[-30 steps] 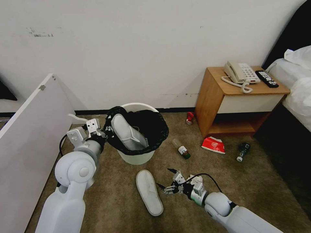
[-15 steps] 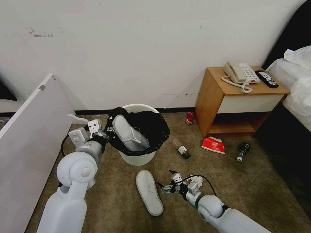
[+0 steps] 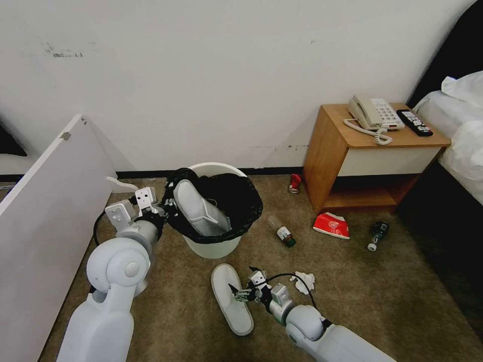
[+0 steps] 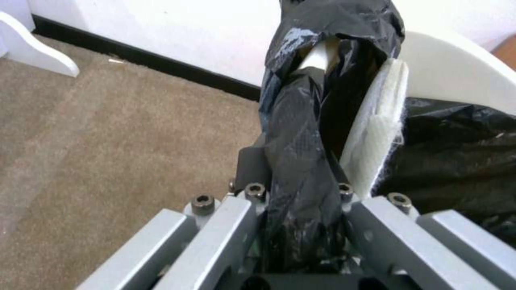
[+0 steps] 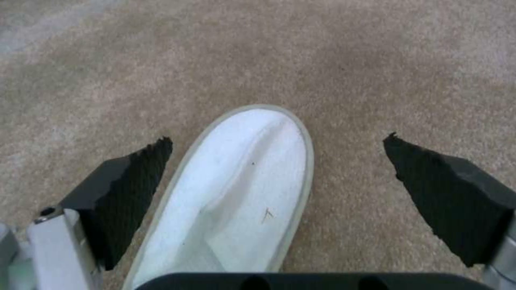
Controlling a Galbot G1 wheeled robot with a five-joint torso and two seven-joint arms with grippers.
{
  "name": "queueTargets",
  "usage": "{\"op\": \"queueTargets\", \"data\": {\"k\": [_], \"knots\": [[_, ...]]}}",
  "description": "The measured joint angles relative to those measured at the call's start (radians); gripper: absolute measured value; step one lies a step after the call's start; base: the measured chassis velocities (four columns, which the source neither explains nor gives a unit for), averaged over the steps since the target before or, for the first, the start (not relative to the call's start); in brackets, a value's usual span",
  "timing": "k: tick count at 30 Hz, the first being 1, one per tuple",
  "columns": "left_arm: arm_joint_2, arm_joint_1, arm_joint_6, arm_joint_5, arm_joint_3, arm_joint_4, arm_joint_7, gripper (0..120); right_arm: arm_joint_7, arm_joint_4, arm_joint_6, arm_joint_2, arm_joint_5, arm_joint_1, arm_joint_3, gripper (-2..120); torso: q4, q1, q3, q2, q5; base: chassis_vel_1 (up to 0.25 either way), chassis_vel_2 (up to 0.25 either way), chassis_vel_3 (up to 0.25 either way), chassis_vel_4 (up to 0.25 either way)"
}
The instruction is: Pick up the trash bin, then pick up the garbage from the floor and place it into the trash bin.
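I'm keeping the left gripper [image 3: 160, 205] pinched on the bag-covered rim of the trash bin [image 3: 214, 246], black liner [image 4: 301, 161] bunched between its fingers, so the bin is staying open and within reach beside the litter. One white slipper [image 3: 198, 207] is already standing inside it, leaning against the side. I'm hovering the right gripper [image 3: 240, 292] over the second slipper [image 3: 229, 296], which is lying flat on the carpet [image 5: 376, 60] just in front of the bin. The pads [image 5: 132, 177] are spread wide, one on each side of the slipper's end, not touching it; I judge that's for a grab across its narrow width. Other garbage is waiting: tissue [image 3: 304, 281] just beside the right arm, bottle [image 3: 282, 231], red packet [image 3: 332, 224], red can [image 3: 295, 183], dark bottle [image 3: 377, 234] near the nightstand [image 3: 327, 151]
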Motion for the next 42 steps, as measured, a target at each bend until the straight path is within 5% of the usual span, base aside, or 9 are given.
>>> {"op": "queueTargets", "data": {"k": [42], "knots": [[-0.01,-0.003,-0.007,0.008,0.005,0.015,0.003,4,0.14,-0.11,-0.097,0.13,0.038,0.02,-0.048,100,0.0,0.0,0.0,0.0,0.0001,0.0,0.0,0.0,0.0]]}}
